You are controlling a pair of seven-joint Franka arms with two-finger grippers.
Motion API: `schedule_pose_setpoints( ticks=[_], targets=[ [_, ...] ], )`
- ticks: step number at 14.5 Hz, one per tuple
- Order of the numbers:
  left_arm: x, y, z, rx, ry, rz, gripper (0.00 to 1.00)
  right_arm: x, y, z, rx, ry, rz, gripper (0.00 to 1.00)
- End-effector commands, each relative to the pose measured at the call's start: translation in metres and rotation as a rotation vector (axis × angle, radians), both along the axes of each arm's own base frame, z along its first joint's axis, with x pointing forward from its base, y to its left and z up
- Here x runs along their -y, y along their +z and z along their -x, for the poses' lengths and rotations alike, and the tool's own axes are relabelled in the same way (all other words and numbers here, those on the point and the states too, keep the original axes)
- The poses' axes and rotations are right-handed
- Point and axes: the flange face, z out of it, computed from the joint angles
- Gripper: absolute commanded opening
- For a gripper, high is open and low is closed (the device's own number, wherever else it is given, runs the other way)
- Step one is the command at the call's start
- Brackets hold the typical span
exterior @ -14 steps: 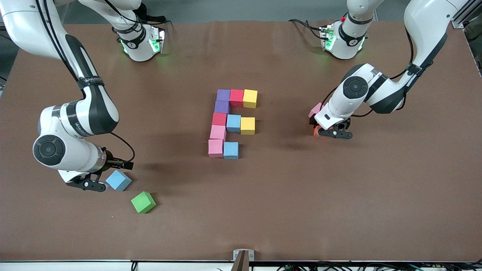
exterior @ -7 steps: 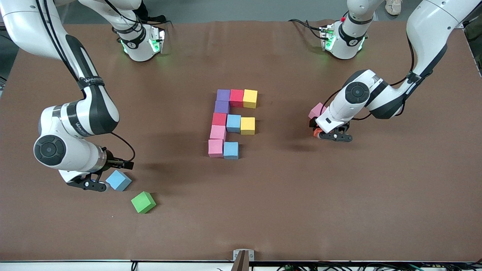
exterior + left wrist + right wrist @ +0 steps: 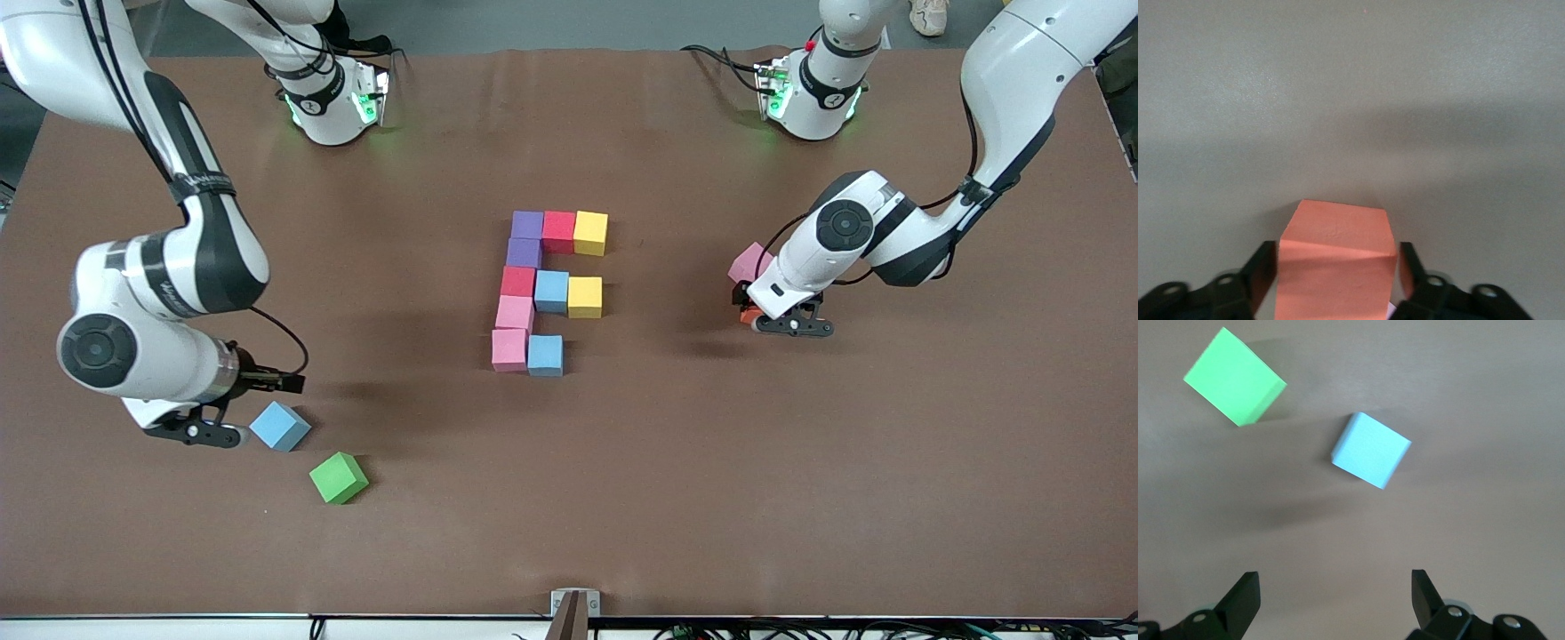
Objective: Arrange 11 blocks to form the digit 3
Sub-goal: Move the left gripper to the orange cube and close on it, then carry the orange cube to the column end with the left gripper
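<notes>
1. Brown table (image 3: 622, 498) covering spans the whole front view.
2. Toward the right arm's end, the right gripper (image 3: 197, 433) hovers high with its fingers spread wide and nothing between them, near a loose light blue cube (image 3: 280, 426); the wrist view shows that cube (image 3: 1371, 449) lying apart from the fingertips.
3. Nearer the front camera than that cube sits a green cube (image 3: 339, 477).
4. At mid-table stand ten touching cubes (image 3: 542, 289): a bar of purple, red and yellow; a purple cube; a bar of red, light blue and yellow; a pink cube; then pink and light blue.
5. Toward the left arm's end, the left gripper (image 3: 787, 322) is starting to close on the orange cube (image 3: 1337, 267) between its fingers.
6. Touching that gripper's body lies a pink cube (image 3: 749, 261).
</notes>
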Motion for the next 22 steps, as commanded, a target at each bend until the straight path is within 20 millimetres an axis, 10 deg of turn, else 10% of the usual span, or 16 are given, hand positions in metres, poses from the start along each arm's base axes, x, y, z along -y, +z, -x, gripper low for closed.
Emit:
schedule_pose_setpoints(
  ticks=[1,5,12,17,22],
  targets=[
    [0.0,-0.001,-0.003,0.015,0.055,-0.004,0.44,0.025,0.042,0.014,-0.023,0.045,-0.011,1.0],
    [0.024,0.009,-0.021,0.035,0.269,0.023,0.31,0.042,0.095,0.016,-0.077,0.015,-0.053,1.0],
    [0.136,0.014,-0.075,0.048,0.803,0.039,0.31,0.083,0.178,0.025,-0.074,0.112,-0.091,1.0],
    [0.201,0.026,-0.103,0.01,1.22,0.081,0.31,0.11,0.197,0.028,-0.03,0.077,-0.087,1.0],
    [0.258,0.012,-0.079,-0.018,1.509,0.034,0.31,0.096,0.208,0.027,-0.003,0.085,-0.094,1.0]
  ],
)
